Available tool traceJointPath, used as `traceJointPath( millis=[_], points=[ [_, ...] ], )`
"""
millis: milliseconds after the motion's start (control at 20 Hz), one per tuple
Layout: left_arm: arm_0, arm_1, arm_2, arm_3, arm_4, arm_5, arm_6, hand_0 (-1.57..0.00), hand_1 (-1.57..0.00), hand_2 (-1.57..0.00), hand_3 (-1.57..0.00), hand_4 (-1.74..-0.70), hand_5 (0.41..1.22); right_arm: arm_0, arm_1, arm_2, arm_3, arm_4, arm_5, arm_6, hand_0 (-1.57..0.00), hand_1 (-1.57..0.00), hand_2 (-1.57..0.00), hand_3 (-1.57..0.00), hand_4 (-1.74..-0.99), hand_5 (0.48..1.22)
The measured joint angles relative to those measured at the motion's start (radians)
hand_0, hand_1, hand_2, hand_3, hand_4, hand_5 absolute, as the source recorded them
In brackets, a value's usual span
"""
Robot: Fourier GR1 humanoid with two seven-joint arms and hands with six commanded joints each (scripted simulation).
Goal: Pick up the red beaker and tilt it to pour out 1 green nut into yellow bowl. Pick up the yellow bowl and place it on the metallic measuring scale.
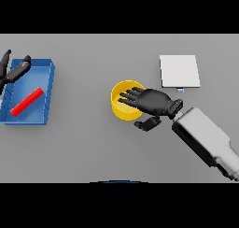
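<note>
under the open right hand (151, 102) sits the yellow bowl (122, 105)

Even, diffuse light falls flat across the grey table (93, 147), with no glare and only faint shadow under the right hand (151, 102) (darkest where it overlaps the yellow bowl (120, 105)); edges look soft throughout, without visible distortion.

A plain grey counter (93, 147) fills the middle of the view from side to side, between black bands above and below, its surface smooth, matte and unmarked. The light is even and soft, falling from above, so that only faint, short shadows lie on the grey. No wall, floor, window or other furniture shows anywhere beyond the counter's surface here.
</note>
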Motion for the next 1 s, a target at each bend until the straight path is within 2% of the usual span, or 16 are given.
traceJointPath(
  millis=[200, 300, 500, 600, 700, 750, 800, 850, 900, 1000],
  points=[
    [0.016, 0.004, 0.012, 0.010, 0.012, -0.009, -0.028, 0.00, 0.00, 0.00, 0.00, -0.72, 0.688, -0.064, 0.019, 0.042, 0.078, 0.032, 0.030, -0.004, 0.00, 0.00, 0.00, 0.00, -1.250, 0.708],
    [0.015, 0.006, 0.013, 0.002, 0.013, -0.002, -0.017, 0.00, 0.00, 0.00, 0.00, -0.72, 0.684, -0.088, 0.036, 0.068, 0.126, 0.053, 0.034, -0.005, 0.00, 0.00, 0.00, 0.00, -1.266, 0.720],
    [0.001, -0.009, 0.012, 0.033, 0.011, -0.015, -0.029, 0.00, 0.00, 0.00, 0.00, -0.72, 0.688, -0.127, 0.055, 0.085, 0.158, 0.056, 0.084, 0.009, 0.00, 0.00, 0.00, 0.00, -1.290, 0.746],
    [0.017, 0.008, 0.020, 0.008, 0.018, -0.009, -0.039, 0.00, 0.00, 0.00, 0.00, -0.72, 0.686, -0.129, 0.054, 0.083, 0.165, 0.047, 0.101, 0.001, 0.00, 0.00, 0.00, 0.00, -1.305, 0.763],
    [0.024, 0.010, 0.016, 0.001, 0.018, -0.007, -0.031, 0.00, 0.00, 0.00, 0.00, -0.71, 0.686, -0.126, 0.072, 0.074, 0.185, 0.040, 0.107, 0.034, 0.00, -0.02, -0.02, -0.04, -1.336, 0.810],
    [0.021, 0.013, 0.015, 0.001, 0.016, -0.006, -0.021, 0.00, 0.00, 0.00, 0.00, -0.71, 0.689, -0.120, 0.075, 0.074, 0.188, 0.040, 0.111, 0.042, -0.11, -0.10, -0.09, -0.10, -1.360, 0.842],
    [0.026, 0.022, 0.019, -0.009, 0.017, -0.005, -0.032, 0.00, 0.00, 0.00, 0.00, -0.71, 0.691, -0.121, 0.087, 0.077, 0.193, 0.041, 0.115, 0.051, -0.29, -0.24, -0.18, -0.17, -1.387, 0.873],
    [0.026, 0.024, 0.023, -0.006, 0.022, -0.009, -0.033, 0.00, 0.00, 0.00, 0.00, -0.72, 0.692, -0.130, 0.090, 0.079, 0.199, 0.045, 0.111, 0.047, -0.54, -0.47, -0.31, -0.26, -1.420, 0.943],
    [0.021, 0.015, 0.021, -0.004, 0.020, -0.002, -0.026, 0.00, 0.00, 0.00, 0.00, -0.72, 0.692, -0.134, 0.076, 0.085, 0.191, 0.048, 0.117, 0.030, -0.75, -0.69, -0.48, -0.35, -1.454, 0.999],
    [0.024, 0.012, 0.020, -0.005, 0.022, -0.006, -0.034, 0.00, 0.00, 0.00, 0.00, -0.72, 0.693, -0.127, 0.065, 0.088, 0.193, 0.044, 0.101, -0.010, -1.05, -1.01, -0.87, -0.57, -1.552, 1.079]
  ],
)
